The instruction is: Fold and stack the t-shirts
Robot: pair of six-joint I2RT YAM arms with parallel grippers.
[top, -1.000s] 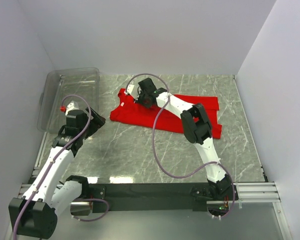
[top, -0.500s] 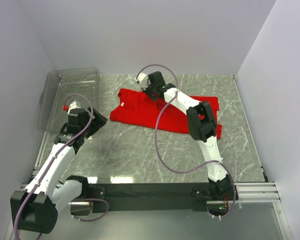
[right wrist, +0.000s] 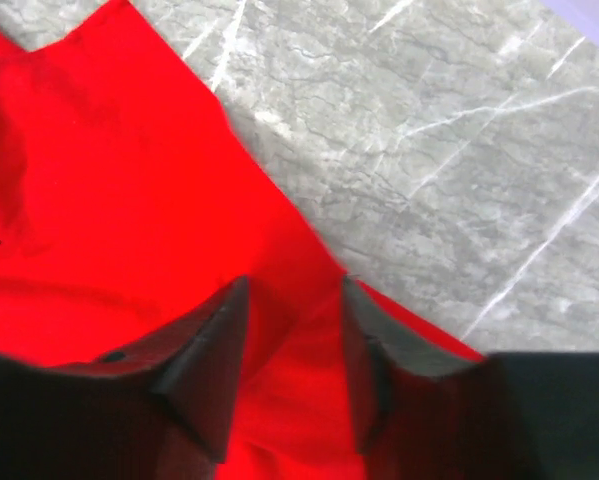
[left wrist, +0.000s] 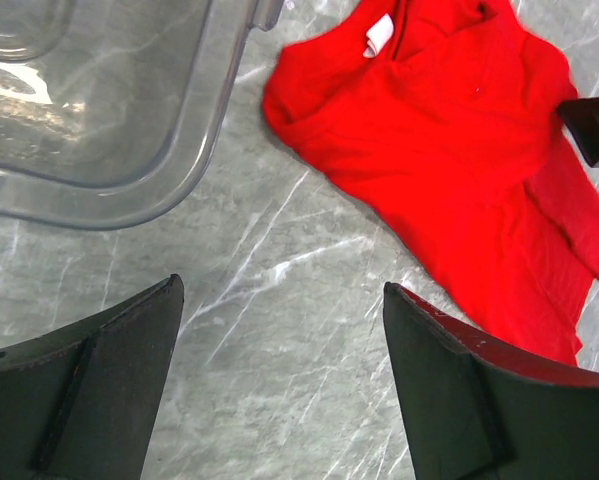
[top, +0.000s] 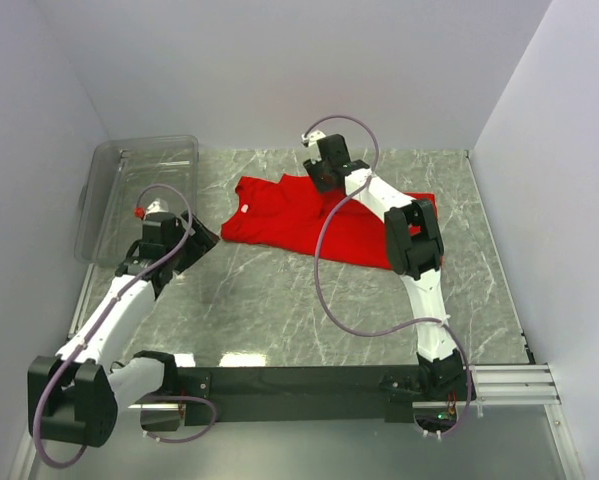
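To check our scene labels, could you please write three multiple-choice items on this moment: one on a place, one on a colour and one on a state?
1. Where does the clear bin stand on the table?
A. far left corner
B. near right corner
C. on top of the shirt

2. What colour is the t-shirt?
A. blue
B. red
C. white

3. How is the left end effector?
A. shut on the t-shirt
B. open and empty
C. shut on the bin

Answers:
1 A: the top view shows it at the back, by the left wall.
2 B: every view shows bright red cloth.
3 B: its wrist view shows it wide open over the bare table.
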